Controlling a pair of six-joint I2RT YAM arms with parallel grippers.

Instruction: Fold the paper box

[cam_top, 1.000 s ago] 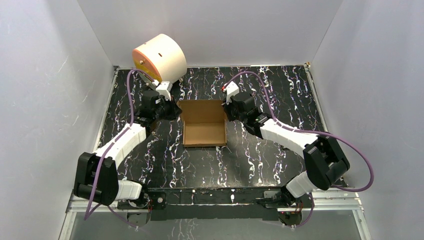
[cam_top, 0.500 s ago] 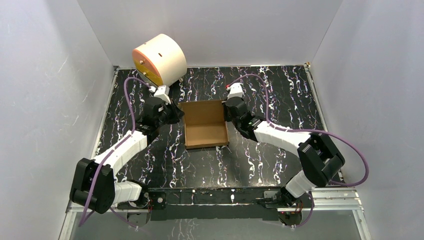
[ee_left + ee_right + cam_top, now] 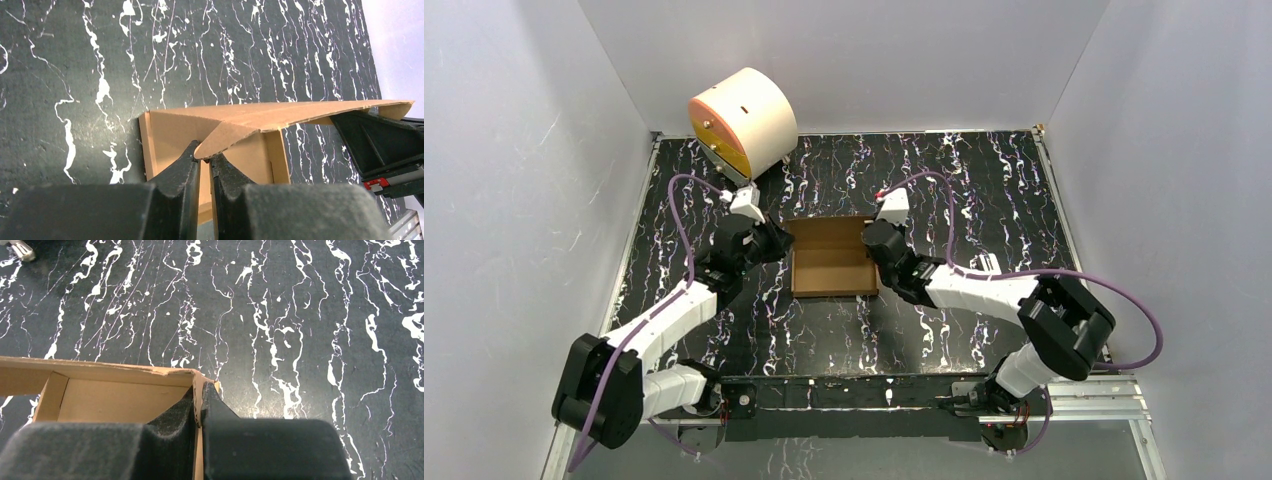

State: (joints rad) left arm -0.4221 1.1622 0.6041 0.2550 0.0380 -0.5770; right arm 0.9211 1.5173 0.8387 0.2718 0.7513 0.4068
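**Far-panel fold in progress.** The shallow, rectangular paper box (image 3: pixel 832 272) of plain brown cardboard is shown at the centre of the black, white-veined bench (image 3: pixel 984 190). The left gripper (image 3: pixel 205 158) is closed almost fully on the tip of a cardboard flap at the box's 10 o'clock corner. The right gripper (image 3: pixel 199 399) is pinched just as tightly on the wall edge at the 2 o'clock corner. Compared with one second before, both grippers have been drawn toward 6 o'clock. The far panel, previously standing open at 12 o'clock, has been tilted somewhat toward the interior, with the box floor about as exposed as before in the top view. In the left wrist view the panel is seen raised and slanted, not yet flat. The fold is therefore judged to be under way but unfinished, with the panel yet to be seated. The cream cylinder with an orange face (image 3: pixel 744 120) stands apart at 11 o'clock.
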